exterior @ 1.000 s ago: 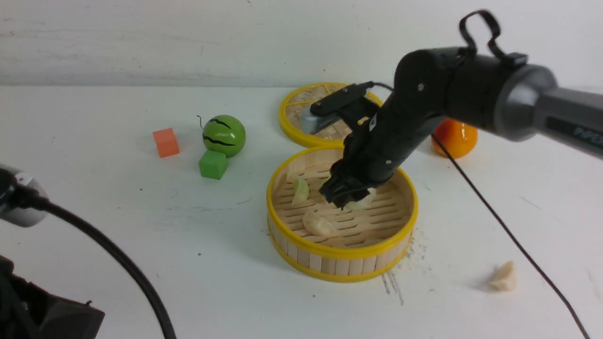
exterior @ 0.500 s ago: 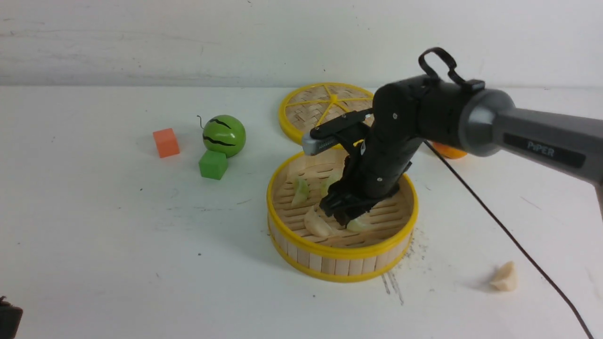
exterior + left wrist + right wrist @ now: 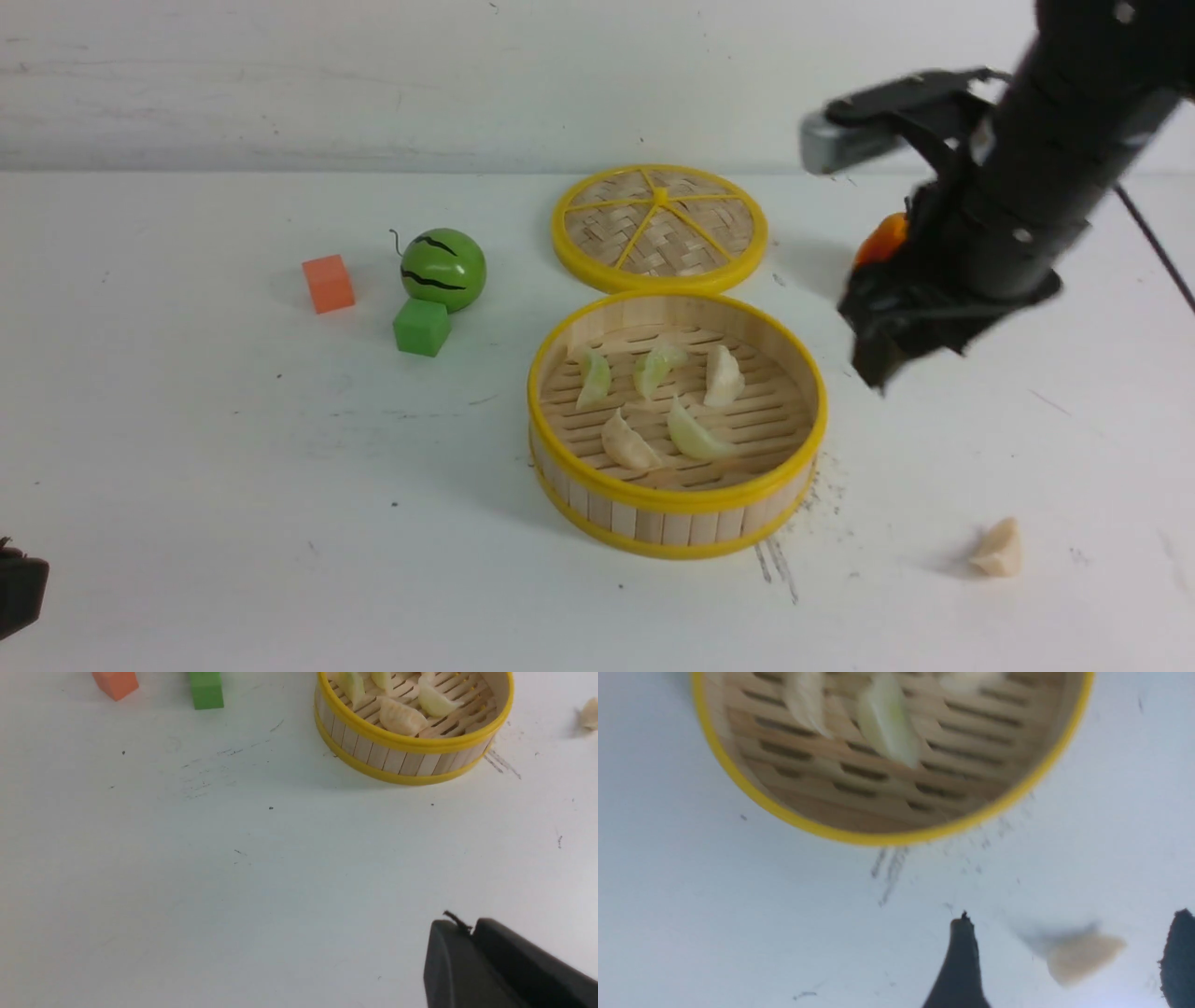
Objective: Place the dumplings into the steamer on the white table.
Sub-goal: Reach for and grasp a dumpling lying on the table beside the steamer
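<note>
The steamer (image 3: pixel 677 523) sits near the middle of the white counter (image 3: pixel 233 448). It is a round, shallow basket with a wall of upright pale wood strips, glossy yellow plastic bands at top and bottom, and a floor of slotted bamboo slats. Five dumplings (image 3: pixel 627 442) lie on that floor, small crescents with pinched, pleated edges. Three are pale green, two toward the left and back and one at the near right, and two are cream-white; the two nearest lie just beside each other. The sixth dumpling (image 3: pixel 997 548), cream and lumpy, lies alone on the bare counter, well to the right of the steamer and nearer the robot.

The counter is matte and scuffed, with dark scratch marks by the steamer's near right side. Just behind the steamer lies a flat woven lid (image 3: pixel 659 227) with a yellow rim and spokes. To the left are a shiny green ball (image 3: pixel 443 268) striped like a watermelon, a green cube (image 3: pixel 422 326) just in front of it, and an orange cube (image 3: pixel 328 284) set apart. A smooth orange fruit (image 3: pixel 881 241) peeks out from behind the right arm.

The right end effector (image 3: pixel 1071 933) hangs above the counter to the right of the steamer. Its black fingertips stand wide apart and hold nothing, and its wrist view shows the lone dumpling on the counter below them. The left end effector (image 3: pixel 472 933) hangs over bare counter on the robot's side, its matte black fingers pressed together and empty.
</note>
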